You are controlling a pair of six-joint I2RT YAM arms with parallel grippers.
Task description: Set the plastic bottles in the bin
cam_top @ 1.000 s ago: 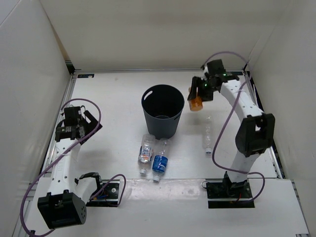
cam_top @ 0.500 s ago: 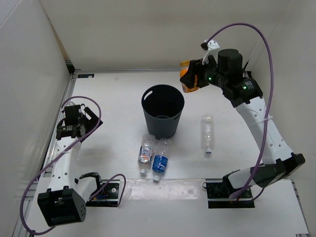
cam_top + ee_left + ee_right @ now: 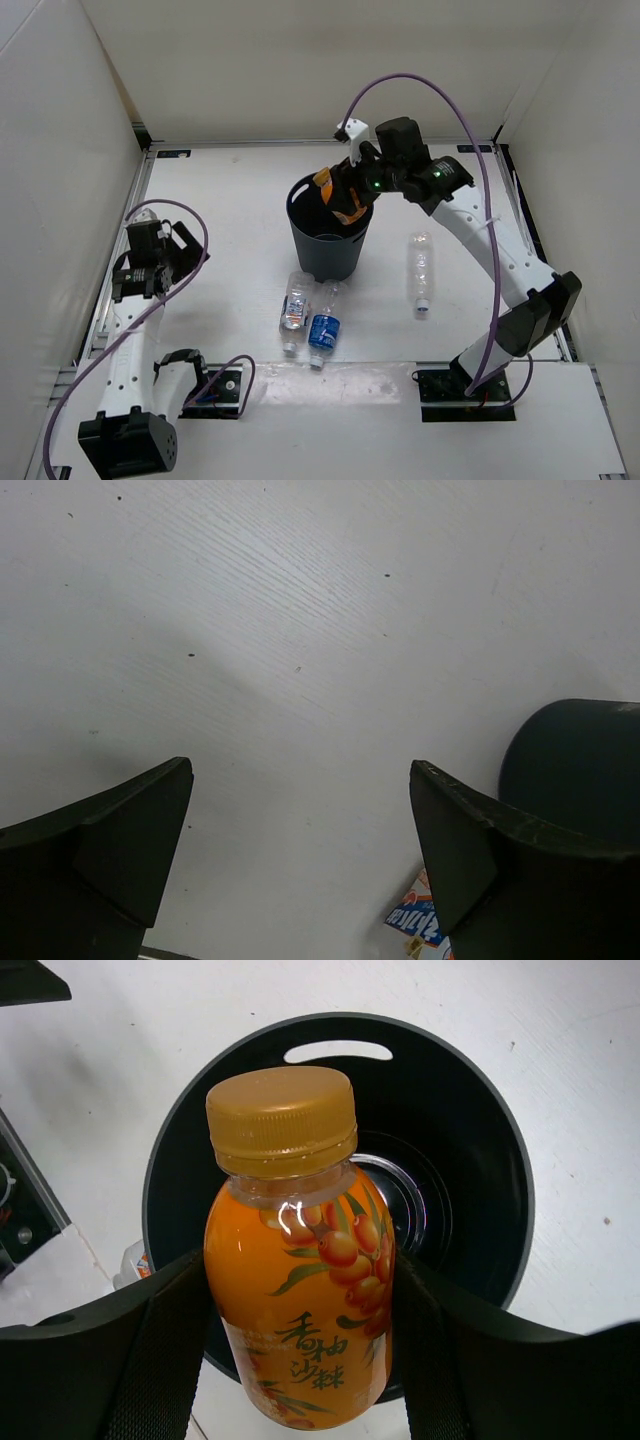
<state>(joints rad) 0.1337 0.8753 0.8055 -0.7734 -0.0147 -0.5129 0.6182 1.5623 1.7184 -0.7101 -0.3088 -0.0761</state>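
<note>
Fig. Top view w/ both wrist views. R gripper (image 3: 300,1310) pinches the short orange plastic bottle w/ gold cap (image 3: 298,1260) by its body, one finger on each side, cap tipped toward the wrist cam. The bottle hangs over the mouth of the dark round plastic bin (image 3: 331,226), toward the rim at approx. 1 o'clock in the top view; held there, in my judgement, so that a release drops it inside. Bin interior shows only its bare base.

L gripper (image 3: 300,870) stands spread wide, holding nothing, above bare white table (image 3: 300,630) at 9 o'clock of the bin: parked clear of the R arm's path.

Still lying on the table: clear bottle w/ white-blue label (image 3: 293,307) and clear bottle w/ blue label (image 3: 323,331), side by side at 6 o'clock, just beside the bin base; clear unlabelled bottle (image 3: 422,270) at approx. 4 o'clock, apart.
</note>
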